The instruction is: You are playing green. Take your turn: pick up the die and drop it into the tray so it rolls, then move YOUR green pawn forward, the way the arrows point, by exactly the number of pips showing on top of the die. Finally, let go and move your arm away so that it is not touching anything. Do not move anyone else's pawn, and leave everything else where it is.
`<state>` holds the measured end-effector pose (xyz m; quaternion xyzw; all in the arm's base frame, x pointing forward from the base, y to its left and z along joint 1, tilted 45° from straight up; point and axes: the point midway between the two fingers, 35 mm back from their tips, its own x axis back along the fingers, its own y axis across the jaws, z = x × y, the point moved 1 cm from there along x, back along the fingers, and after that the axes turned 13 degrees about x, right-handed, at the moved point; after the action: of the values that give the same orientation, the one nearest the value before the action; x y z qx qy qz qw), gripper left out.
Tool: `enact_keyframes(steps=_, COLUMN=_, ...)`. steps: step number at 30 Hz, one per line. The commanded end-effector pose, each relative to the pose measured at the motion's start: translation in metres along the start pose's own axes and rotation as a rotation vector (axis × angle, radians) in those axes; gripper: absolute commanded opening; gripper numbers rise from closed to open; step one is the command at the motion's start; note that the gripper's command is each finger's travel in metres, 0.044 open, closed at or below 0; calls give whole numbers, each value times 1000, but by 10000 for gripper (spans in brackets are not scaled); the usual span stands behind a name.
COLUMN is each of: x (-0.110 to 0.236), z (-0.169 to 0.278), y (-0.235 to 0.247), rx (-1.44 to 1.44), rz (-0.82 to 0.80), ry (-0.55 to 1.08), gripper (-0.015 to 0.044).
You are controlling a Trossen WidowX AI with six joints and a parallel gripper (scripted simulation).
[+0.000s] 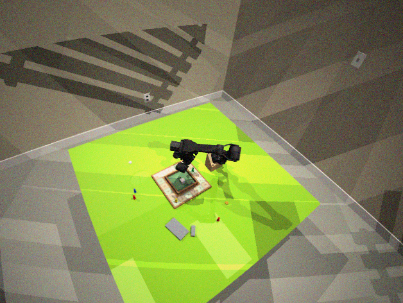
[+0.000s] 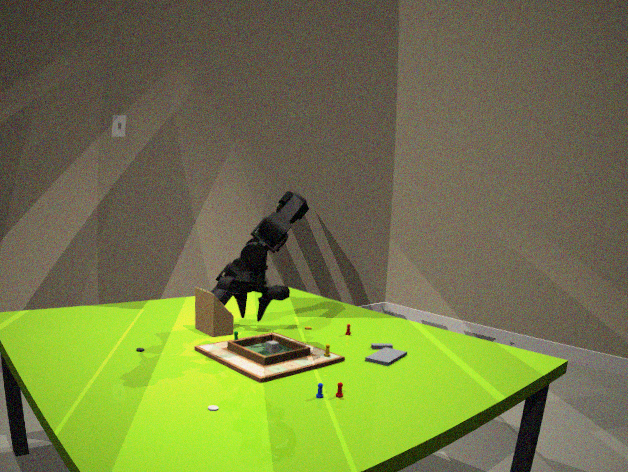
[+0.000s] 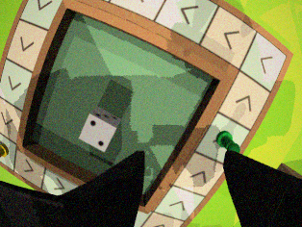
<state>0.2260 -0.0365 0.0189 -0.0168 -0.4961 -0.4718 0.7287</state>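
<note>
The white die (image 1: 183, 180) (image 2: 273, 345) (image 3: 97, 130) lies inside the green-floored tray (image 1: 171, 183) (image 2: 263, 356) (image 3: 128, 16) in the middle of the board (image 1: 198, 189) (image 2: 223, 351). In the wrist view its top face seems to show two pips. The green pawn (image 1: 192, 169) (image 2: 236, 334) (image 3: 225, 140) stands on an arrow square at the board's edge. My gripper (image 1: 181, 167) (image 2: 251, 315) (image 3: 185, 159) is open and empty. It hangs above the tray's edge, between the die and the green pawn.
A yellow pawn (image 1: 176, 200) (image 2: 327, 349) stands on the board. Blue (image 1: 134, 190) (image 2: 319, 390) and red pawns (image 1: 133, 197) (image 2: 339, 389), another red pawn (image 1: 218, 219) (image 2: 347, 329), small discs, two grey plates (image 1: 176, 228) (image 2: 385, 355) and a wooden wedge (image 1: 211, 162) (image 2: 212, 314) lie around.
</note>
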Motion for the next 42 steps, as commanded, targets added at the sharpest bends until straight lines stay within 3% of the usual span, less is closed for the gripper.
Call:
enact_keyframes(steps=1, x=-13, z=22, y=-39, rx=493, rz=-31, ry=-4, gripper=200)
enact_keyframes(steps=5, x=-19, z=33, y=-51, rx=678, rz=-47, ry=-8, gripper=200)
enact_keyframes(steps=19, x=-19, z=34, y=-50, rx=678, rz=-47, ry=-8, gripper=200)
enact_keyframes(steps=42, x=-60, z=34, y=-47, rx=678, rz=-48, ry=-9, gripper=200)
